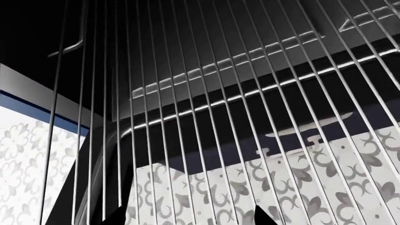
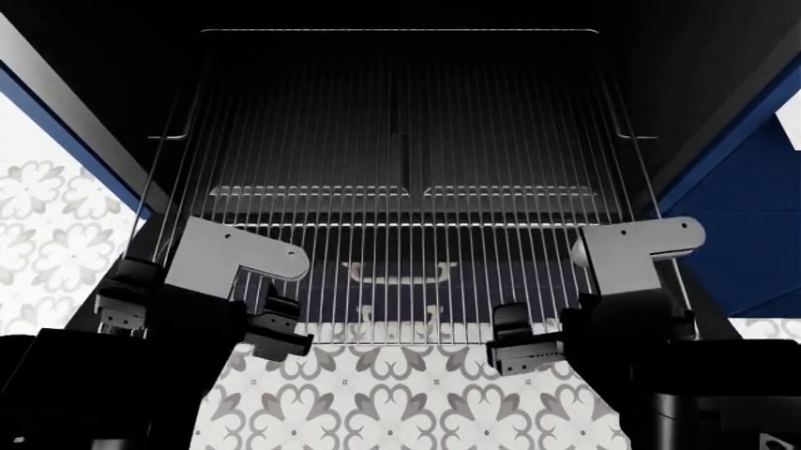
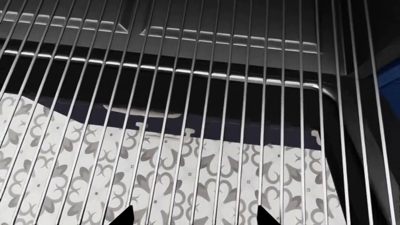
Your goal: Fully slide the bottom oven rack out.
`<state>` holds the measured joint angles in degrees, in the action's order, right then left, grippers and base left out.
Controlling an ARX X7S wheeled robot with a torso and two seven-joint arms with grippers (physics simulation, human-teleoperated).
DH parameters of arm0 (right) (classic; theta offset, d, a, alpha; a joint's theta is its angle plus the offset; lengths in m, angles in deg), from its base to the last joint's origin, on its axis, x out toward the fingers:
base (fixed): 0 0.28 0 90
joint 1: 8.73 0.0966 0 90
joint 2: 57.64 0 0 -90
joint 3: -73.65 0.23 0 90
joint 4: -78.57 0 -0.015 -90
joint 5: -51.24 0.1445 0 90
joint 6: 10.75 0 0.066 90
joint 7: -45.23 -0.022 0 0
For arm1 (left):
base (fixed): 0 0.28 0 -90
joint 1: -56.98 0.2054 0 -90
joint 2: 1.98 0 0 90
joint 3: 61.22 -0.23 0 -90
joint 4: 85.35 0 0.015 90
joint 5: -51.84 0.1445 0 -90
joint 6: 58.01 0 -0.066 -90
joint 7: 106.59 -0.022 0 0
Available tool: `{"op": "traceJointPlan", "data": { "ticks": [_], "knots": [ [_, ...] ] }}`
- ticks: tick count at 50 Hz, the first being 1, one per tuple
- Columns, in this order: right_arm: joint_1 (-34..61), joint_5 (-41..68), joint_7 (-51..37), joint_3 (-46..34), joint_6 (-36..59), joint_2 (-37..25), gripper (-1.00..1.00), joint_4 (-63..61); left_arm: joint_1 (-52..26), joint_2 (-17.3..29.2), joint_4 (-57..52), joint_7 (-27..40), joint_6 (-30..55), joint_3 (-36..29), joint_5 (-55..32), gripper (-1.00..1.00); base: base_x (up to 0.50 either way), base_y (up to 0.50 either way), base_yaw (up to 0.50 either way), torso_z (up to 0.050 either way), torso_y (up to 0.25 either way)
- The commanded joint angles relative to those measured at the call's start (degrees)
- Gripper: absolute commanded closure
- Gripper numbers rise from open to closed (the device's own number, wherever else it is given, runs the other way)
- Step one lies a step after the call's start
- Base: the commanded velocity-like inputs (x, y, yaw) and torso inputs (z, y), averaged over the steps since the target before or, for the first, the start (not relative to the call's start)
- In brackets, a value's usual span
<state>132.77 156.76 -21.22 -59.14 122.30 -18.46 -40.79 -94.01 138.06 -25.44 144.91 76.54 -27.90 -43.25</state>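
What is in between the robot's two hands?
Only the front part of the bottom oven rack. In the head view its thin silver rods fill the stretch between the left gripper and the right gripper, with patterned floor showing through.

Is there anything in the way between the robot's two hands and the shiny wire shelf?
Nothing visible. Both tools, left and right, sit right at the bottom oven rack, at its front edge.

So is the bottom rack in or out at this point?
Out, at least partly: the rack extends toward the camera with patterned floor visible beneath its front edge. Fully out: cannot tell.
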Motion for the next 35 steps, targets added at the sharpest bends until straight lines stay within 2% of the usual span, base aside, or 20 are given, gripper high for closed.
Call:
{"op": "traceJointPlan", "data": {
  "ticks": [1, 35],
  "knots": [
    [-16.00, 4.16, -2.28, -7.53, -2.43, -4.18, -1.00, 1.11, 13.48, -0.20, 7.66, -2.96, -3.14, -11.13, -9.65, -1.00, 0.00, 0.00, 0.00, 0.000, -0.020],
    [-27.55, 2.85, -3.91, -7.89, -9.69, -10.86, -1.00, -10.25, 22.33, 5.10, 0.02, -1.03, -7.62, -12.93, -10.01, -1.00, 0.00, 0.00, 0.00, 0.000, -0.019]
  ]
}}
